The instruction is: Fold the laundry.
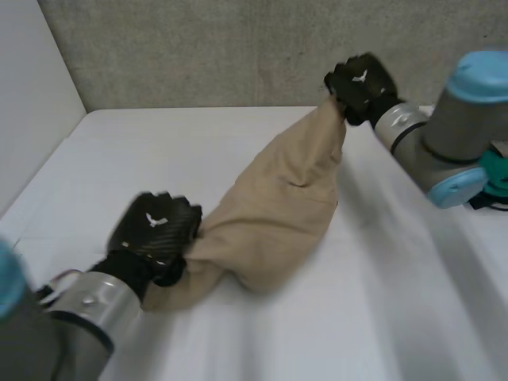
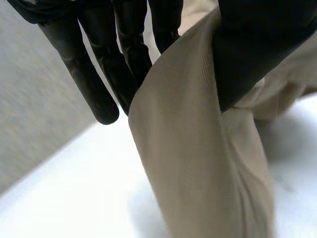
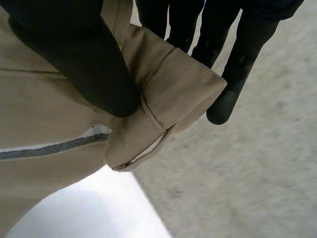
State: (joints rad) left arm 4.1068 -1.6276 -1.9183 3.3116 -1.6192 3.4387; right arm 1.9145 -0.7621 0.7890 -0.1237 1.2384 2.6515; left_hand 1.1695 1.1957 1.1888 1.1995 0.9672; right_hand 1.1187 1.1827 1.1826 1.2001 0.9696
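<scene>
A beige garment point(image 1: 278, 202) is draped in a sagging bundle across the white desk point(image 1: 381, 302), with a grey wall point(image 1: 238, 48) seen behind it. Its near end is pinched between thumb and fingers of the left robot hand point(image 1: 155, 230). Its far hemmed corner is held raised, clamped by the right robot hand point(image 1: 361, 83) near the wall.

A white table point(image 1: 262, 333) carries a tan cloth point(image 1: 274, 214). The cloth is bunched into a long heap that slants across the tabletop. Its thick middle sags, while its nearer and farther ends are raised clear of the surface. Beyond the cloth the table's edge meets a grey wall point(image 1: 198, 48).
</scene>
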